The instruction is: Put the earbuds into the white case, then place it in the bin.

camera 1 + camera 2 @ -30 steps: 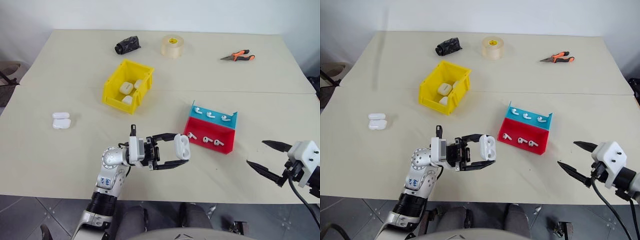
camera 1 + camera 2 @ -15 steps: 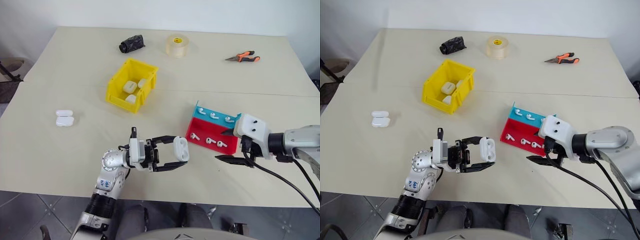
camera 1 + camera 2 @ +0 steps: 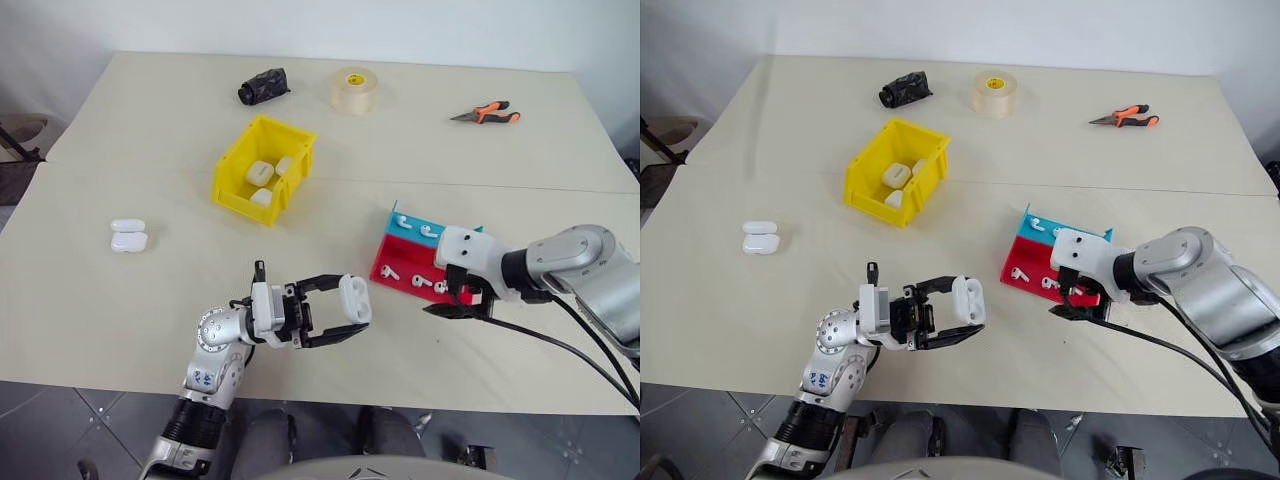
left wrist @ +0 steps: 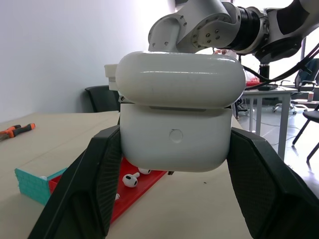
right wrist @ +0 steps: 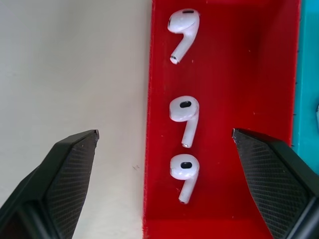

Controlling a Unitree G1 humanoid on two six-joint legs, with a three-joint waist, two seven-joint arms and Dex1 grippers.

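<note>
My left gripper (image 3: 350, 312) is shut on the white case (image 3: 355, 297), holding it above the table's front with its lid raised; the left wrist view shows the case (image 4: 174, 124) clamped between both fingers. My right gripper (image 3: 445, 298) hangs open and pointing down over the red tray (image 3: 385, 285). In the right wrist view three earbuds (image 5: 185, 117) lie in a row in the red tray (image 5: 224, 74) between the spread fingers (image 5: 65, 169). More earbuds lie in the teal tray (image 3: 415, 225) behind. The yellow bin (image 3: 238, 203) stands further back on the left and holds white cases (image 3: 258, 173).
One more white case lies at the left of the table. Along the back are a black object (image 3: 262, 86), a tape roll (image 3: 350, 90) and orange-handled pliers (image 3: 487, 113).
My right arm swung in from the table's front right to above the red tray and tipped its open gripper downward. The left gripper still holds the case in about the same place.
</note>
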